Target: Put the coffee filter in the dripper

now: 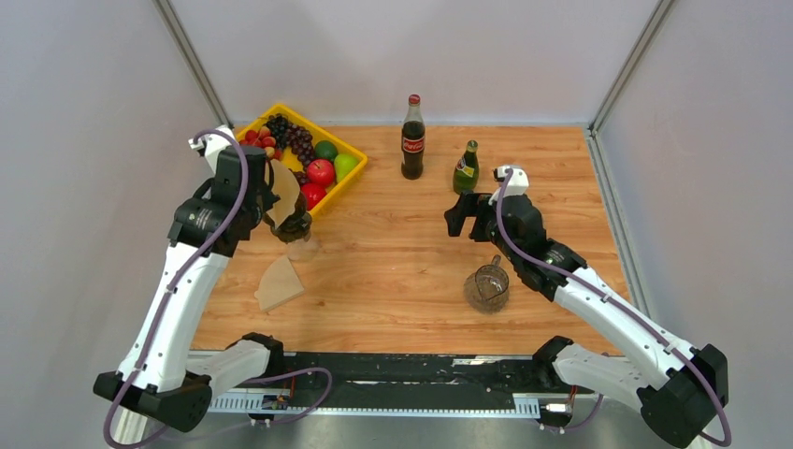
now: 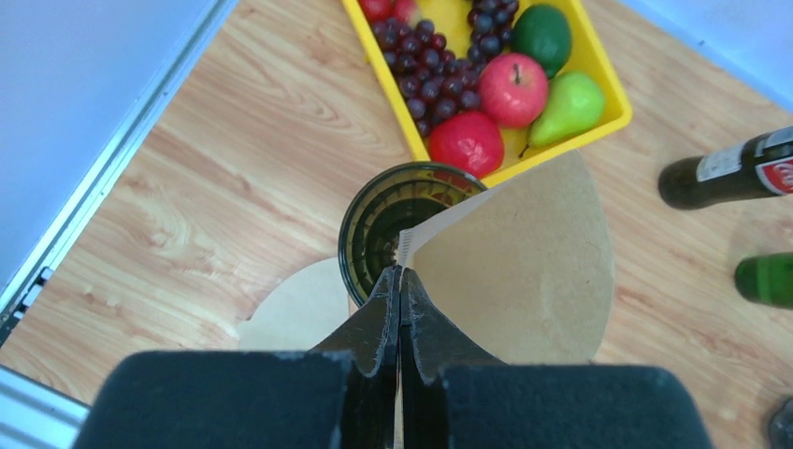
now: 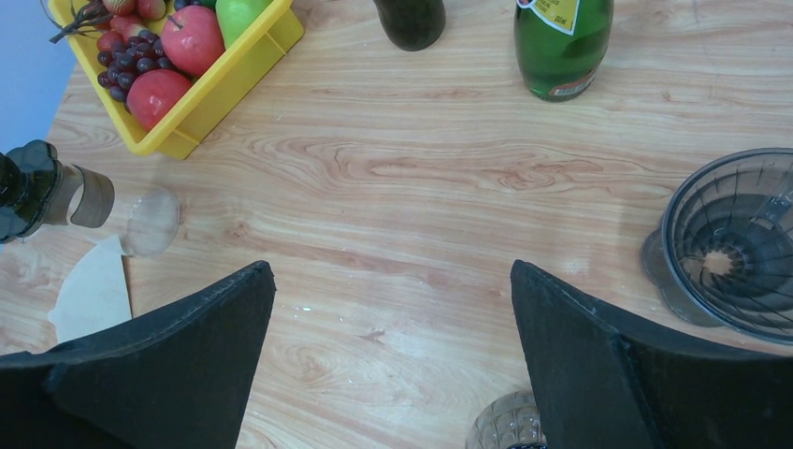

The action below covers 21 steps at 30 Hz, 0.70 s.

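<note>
Wood table [image 1: 411, 253] ran between grey walls [image 1: 84, 112]. The left gripper [image 2: 400, 281], at the far left, pinched the filter [image 2: 524, 271] over the dripper [image 2: 383, 220] (beside a yellow tray [image 2: 612, 86]); the right gripper [image 3: 391, 271] hung spread, mid-table.

Left wrist view: the held coffee filter [image 2: 524, 262] covers the right side of the dripper [image 2: 383, 220] at frame centre, and the filter's lower edge vanishes behind the left gripper [image 2: 400, 281]. A spare filter [image 2: 299, 309] lying on the desk [image 2: 234, 187] is half hidden by the same gripper. The cola bottle [image 2: 725, 168] and green bottle [image 2: 767, 279] are cut by the right edge, the yellow tray [image 2: 619, 105] by the top. Right wrist view: a second ribbed dripper [image 3: 739, 248] runs off the right edge, and a glass vessel [image 3: 510, 426] is clipped at the bottom
</note>
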Each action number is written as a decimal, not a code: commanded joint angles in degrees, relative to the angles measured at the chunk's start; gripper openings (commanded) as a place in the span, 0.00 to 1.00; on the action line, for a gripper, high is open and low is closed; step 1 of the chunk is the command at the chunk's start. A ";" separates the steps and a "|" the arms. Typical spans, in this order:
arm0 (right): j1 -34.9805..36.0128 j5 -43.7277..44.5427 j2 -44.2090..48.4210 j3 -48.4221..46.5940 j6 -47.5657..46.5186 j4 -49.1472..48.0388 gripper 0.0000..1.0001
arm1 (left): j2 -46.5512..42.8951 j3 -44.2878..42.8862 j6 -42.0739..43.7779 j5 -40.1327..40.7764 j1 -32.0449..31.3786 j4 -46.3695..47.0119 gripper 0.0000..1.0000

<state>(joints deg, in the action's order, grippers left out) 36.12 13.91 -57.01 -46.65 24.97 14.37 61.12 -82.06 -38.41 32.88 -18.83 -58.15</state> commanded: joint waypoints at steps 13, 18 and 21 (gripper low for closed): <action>-0.79 -2.31 -2.02 0.51 -1.07 -1.01 1.00 | 1.94 7.70 -0.62 -9.21 6.57 2.94 0.01; -0.87 -2.49 -2.16 0.49 -0.98 -1.03 1.00 | 3.06 7.92 -0.46 -9.37 7.79 3.11 0.01; -0.87 -2.63 -1.98 0.51 -0.89 -1.01 1.00 | 3.71 7.87 -0.23 -10.12 8.35 3.65 0.01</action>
<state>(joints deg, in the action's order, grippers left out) 35.53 11.88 -59.20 -46.11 24.69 14.35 64.34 -74.15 -38.68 23.92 -11.44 -56.62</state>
